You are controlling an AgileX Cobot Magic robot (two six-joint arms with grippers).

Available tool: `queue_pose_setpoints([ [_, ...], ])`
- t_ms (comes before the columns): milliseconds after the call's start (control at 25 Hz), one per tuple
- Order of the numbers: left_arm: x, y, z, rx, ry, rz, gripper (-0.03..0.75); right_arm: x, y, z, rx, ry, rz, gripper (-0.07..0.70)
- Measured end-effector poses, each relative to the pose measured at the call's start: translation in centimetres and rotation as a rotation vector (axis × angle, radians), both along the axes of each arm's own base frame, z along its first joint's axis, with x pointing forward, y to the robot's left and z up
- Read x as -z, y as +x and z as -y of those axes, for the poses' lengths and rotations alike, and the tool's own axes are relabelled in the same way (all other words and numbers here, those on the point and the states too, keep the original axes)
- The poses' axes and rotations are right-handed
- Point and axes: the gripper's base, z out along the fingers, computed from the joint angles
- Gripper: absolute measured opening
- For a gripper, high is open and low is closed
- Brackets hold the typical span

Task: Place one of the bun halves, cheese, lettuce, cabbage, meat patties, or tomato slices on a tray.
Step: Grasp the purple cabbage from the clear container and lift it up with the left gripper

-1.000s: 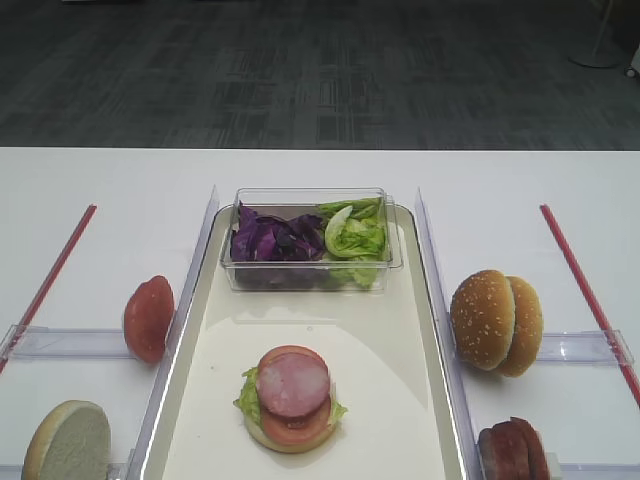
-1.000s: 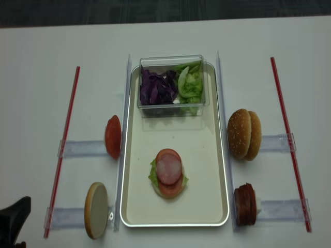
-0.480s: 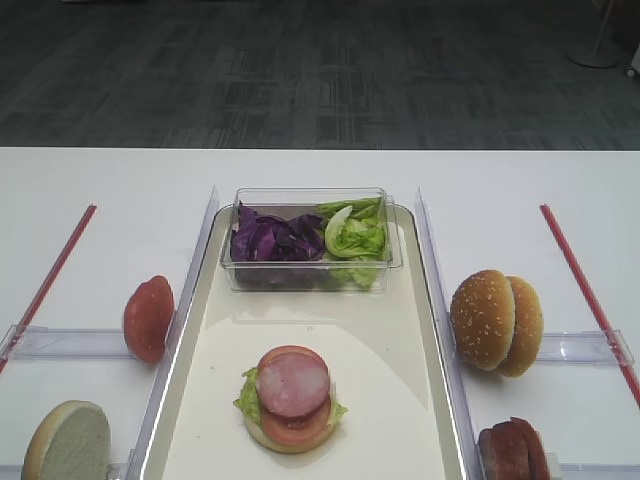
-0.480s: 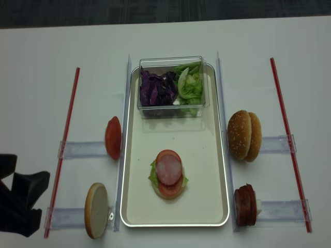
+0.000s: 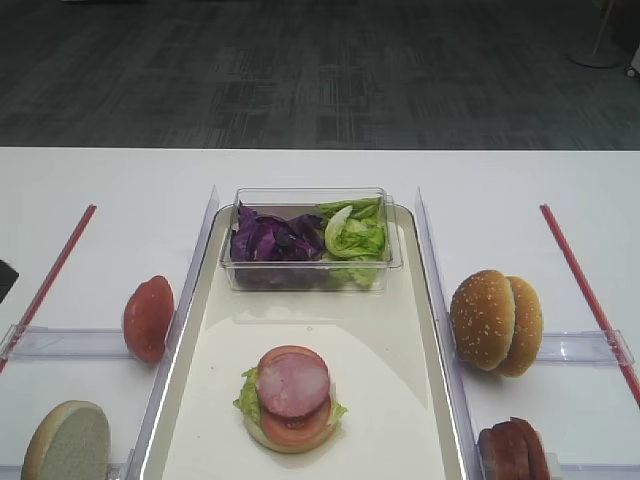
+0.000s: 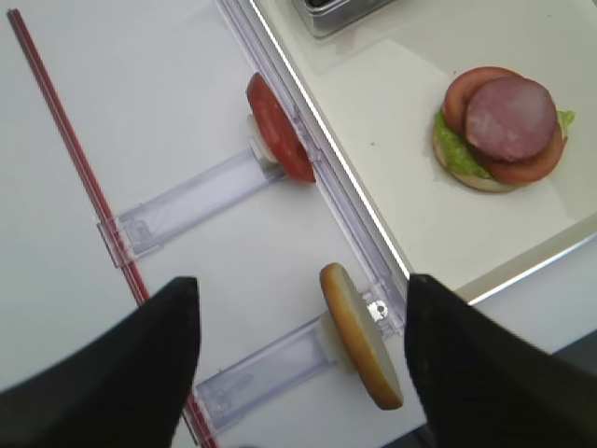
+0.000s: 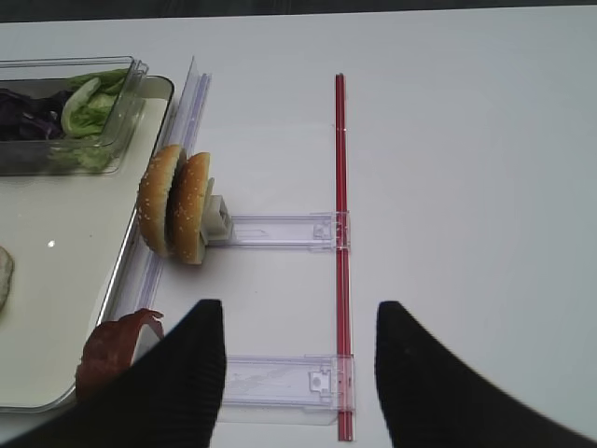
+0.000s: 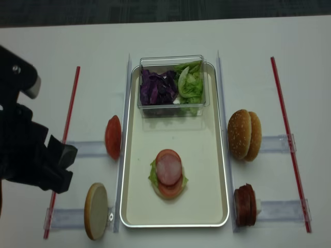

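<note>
Background: dark grey carpeted floor beyond the far edge of a white table (image 5: 110, 190).
Tray: the tray (image 8: 207, 155) lies lengthwise at the table's middle, cream inside, silvery rim.
Clear box: a small clear box (image 8: 171, 85) sits across the tray's far end; cabbage (image 8: 156, 88) fills its left part, lettuce (image 8: 190, 82) its right part.
Stack on tray: a bun base with green leaf, tomato and a pink meat round (image 8: 168, 173) lies toward the tray's near end.
Tomato slices: the tomato slices (image 8: 113, 137) stand on edge in a clear holder just beside the tray's left rim.
Bun halves: one pale-faced half (image 8: 95, 210) stands on edge near the table's near-left corner; two seeded bun halves (image 8: 244, 134) stand together just right of the tray.
Meat patties: the meat patties (image 8: 245, 205) stand on edge by the tray's near-right corner.
Left end effector: the left end effector (image 6: 298, 364) hovers over the table's left side, fingers spread wide, holding nothing.
Right end effector: the right end effector (image 7: 294, 373) hangs over the table's right side, fingers apart, holding nothing.
</note>
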Motion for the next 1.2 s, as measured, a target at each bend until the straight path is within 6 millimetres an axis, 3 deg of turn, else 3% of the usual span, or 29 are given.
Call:
queue_pose_setpoints([
  [720,-2.0,9.8,4.7,0.013,0.004,-0.11,0.44,0.0,0.0,0.0,0.0,0.0,0.003,0.4],
  [1000,-1.1,12.8,8.6,0.078,0.022,-0.163,0.422,0.0,0.0,0.0,0.009,0.013,0.002,0.4],
  [1200,-0.1,15.3,10.8,0.029,-0.001,-0.202,0.414,0.0,0.0,0.0,0.014,0.013,0.002,0.4],
])
